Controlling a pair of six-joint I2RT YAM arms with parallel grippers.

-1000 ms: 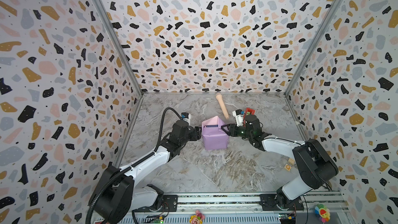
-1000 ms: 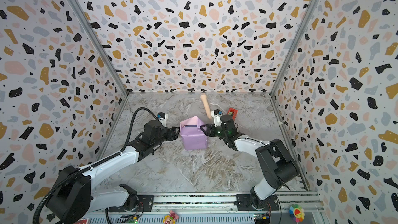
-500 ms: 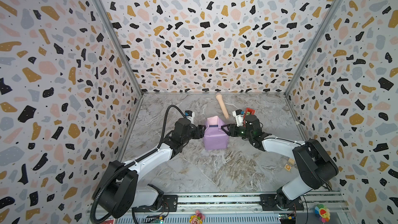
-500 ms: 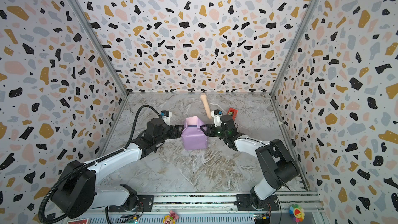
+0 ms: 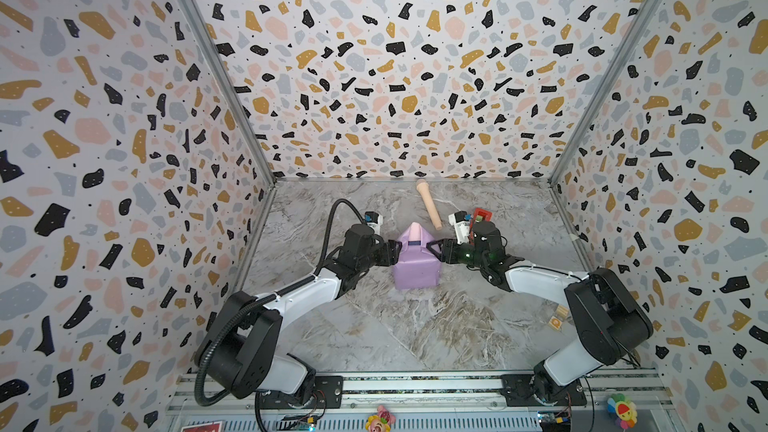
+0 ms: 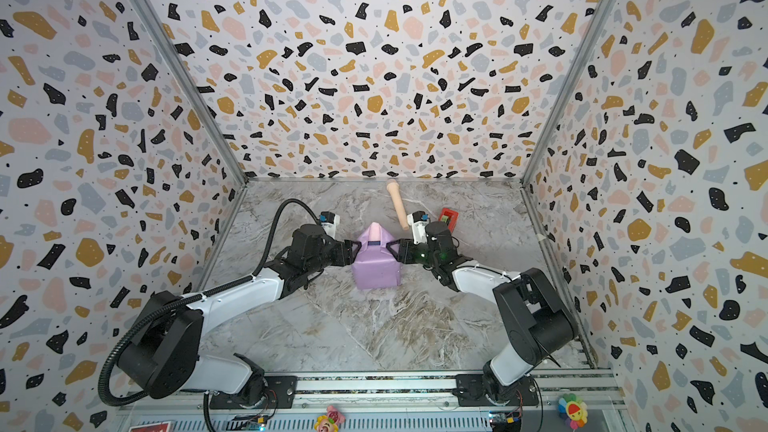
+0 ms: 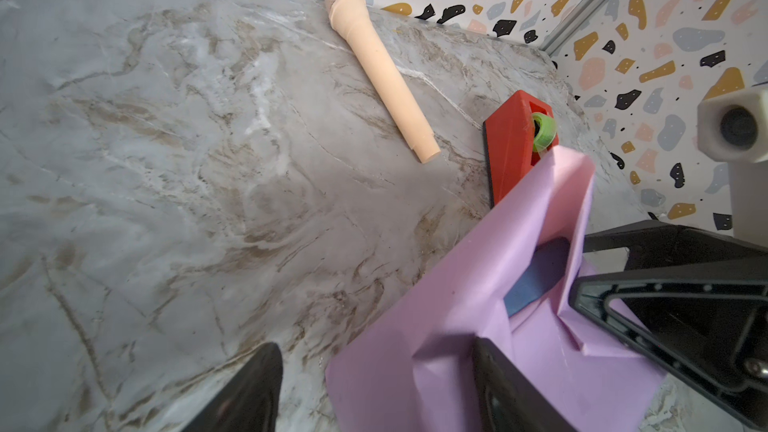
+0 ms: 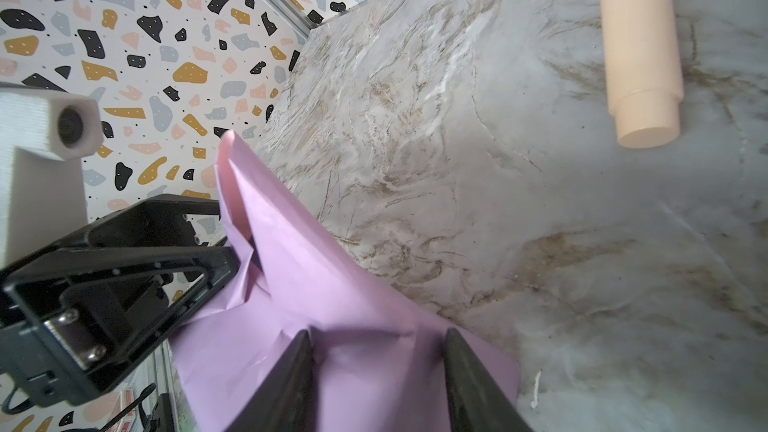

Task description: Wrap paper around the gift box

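Two grippers are flanking one parcel in the middle of the marble table [image 5: 374,326]. One sheet of paper [image 5: 415,274], lilac side out, is covering the gift box [image 5: 413,244], with just one small navy patch showing through a gap near the top and one pink-faced flap [image 5: 415,229] standing up behind it. The left gripper [image 5: 395,251] is touching the parcel's left side, jaws spread and clamping nothing: one finger [image 7: 511,388] is lying on the paper, the other hanging clear over the table. The right gripper [image 5: 432,249] is touching the right side, jaws partly apart with paper between and beyond both fingers [image 8: 291,388]; whether they are pinching it I cannot tell. One beige toy microphone [image 5: 428,205] and one red tape dispenser [image 6: 449,218] are lying behind the parcel, apart from it. Two small tan cubes [image 5: 555,322] are sitting near the right arm's base.
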